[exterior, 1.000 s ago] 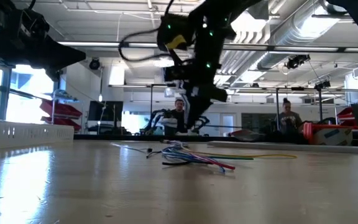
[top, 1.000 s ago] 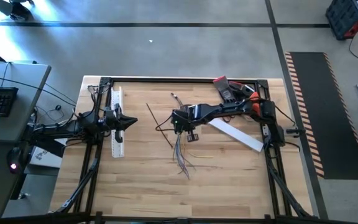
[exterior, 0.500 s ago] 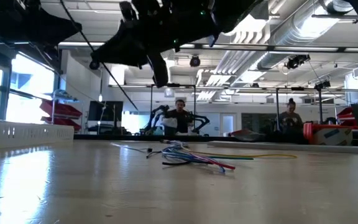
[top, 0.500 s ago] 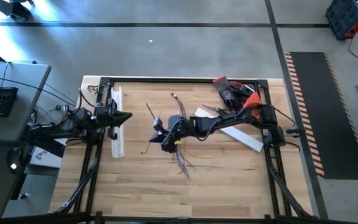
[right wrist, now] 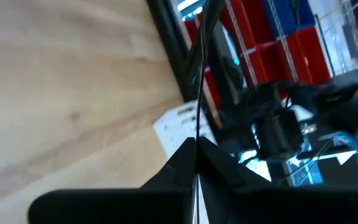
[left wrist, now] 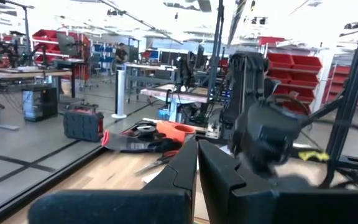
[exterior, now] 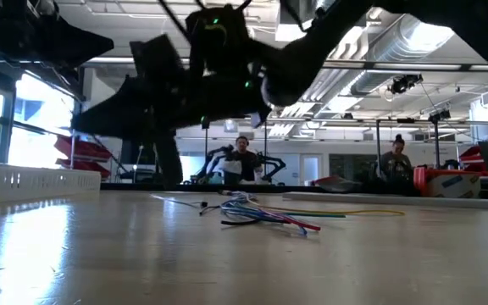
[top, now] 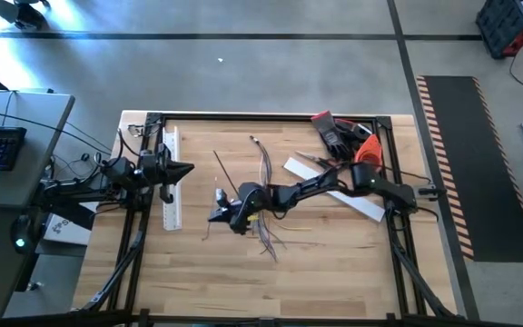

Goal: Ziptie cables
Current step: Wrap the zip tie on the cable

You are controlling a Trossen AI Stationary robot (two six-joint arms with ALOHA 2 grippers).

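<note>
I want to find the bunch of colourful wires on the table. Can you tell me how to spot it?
Look at the wooden table from above, near its middle. Just beside the right gripper lie the cables, a loose bunch of limp blue, grey and reddish wires with splayed ends. The zipties nearby are straight, stiff and dark.

The cables (top: pixel 268 232) are laid near the middle of the table (top: pixel 207 282), with the right gripper (top: pixel 214 215) held above the board just to their left. The left gripper (top: pixel 187 169) is positioned at the table's left edge, over the slotted duct (top: pixel 172 213). A ziptie (top: pixel 222 170) is set between the two grippers.
</note>
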